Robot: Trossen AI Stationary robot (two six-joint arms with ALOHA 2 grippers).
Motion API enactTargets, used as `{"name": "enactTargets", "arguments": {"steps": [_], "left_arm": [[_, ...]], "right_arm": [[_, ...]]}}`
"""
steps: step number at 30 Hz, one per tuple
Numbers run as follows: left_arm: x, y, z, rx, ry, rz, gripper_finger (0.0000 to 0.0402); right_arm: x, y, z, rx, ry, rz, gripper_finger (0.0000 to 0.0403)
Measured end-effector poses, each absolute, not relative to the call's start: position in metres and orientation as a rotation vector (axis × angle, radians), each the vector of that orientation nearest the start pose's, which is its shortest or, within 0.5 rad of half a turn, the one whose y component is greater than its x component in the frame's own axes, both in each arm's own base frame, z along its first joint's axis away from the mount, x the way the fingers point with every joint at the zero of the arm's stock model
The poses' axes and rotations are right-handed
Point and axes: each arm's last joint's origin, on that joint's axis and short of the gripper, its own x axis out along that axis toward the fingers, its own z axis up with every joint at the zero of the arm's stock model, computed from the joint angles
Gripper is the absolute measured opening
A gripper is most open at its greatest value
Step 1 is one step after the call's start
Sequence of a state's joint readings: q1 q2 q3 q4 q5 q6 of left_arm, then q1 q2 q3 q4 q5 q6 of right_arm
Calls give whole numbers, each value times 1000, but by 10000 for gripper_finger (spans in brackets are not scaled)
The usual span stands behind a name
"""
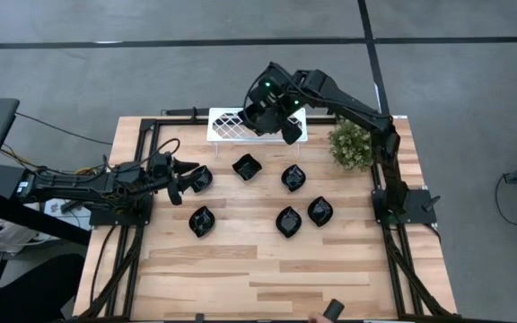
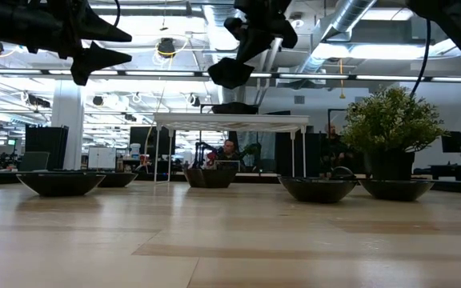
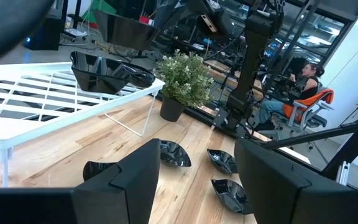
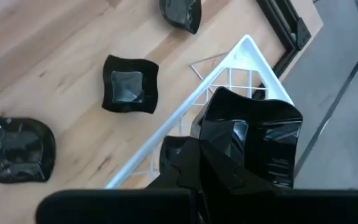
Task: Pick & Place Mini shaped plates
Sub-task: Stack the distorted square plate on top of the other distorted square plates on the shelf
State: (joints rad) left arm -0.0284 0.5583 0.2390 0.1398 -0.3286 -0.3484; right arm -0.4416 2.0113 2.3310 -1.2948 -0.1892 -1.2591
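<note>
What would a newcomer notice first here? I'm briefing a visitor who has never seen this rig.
Probably the right pincer, shut on a glossy black dish above the white lattice tray at the table's far edge. Next, the six black dishes scattered on the wooden table, and the small potted plant by the right arm.

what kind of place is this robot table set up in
Most likely an open-plan office or lab. Exposed ceiling ducts run above rows of desks with monitors, and a person sits in an orange office chair beyond the wooden table.
</note>
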Motion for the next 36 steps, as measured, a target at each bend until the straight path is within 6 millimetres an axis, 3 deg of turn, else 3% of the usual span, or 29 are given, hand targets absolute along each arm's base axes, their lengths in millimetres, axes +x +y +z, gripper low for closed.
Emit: {"name": "enactTargets", "arguments": {"steps": [14,21,36], "left_arm": [[141,5,207,-313,120,326,209],[141,5,207,-313,119,327,209],[142,6,208,-316,109,327,209]], "right_arm": [[358,-182,394,-882,880,410,0],[360,-196,369,-834,895,448,0],[356,-208,359,-858,912,462,0]]}}
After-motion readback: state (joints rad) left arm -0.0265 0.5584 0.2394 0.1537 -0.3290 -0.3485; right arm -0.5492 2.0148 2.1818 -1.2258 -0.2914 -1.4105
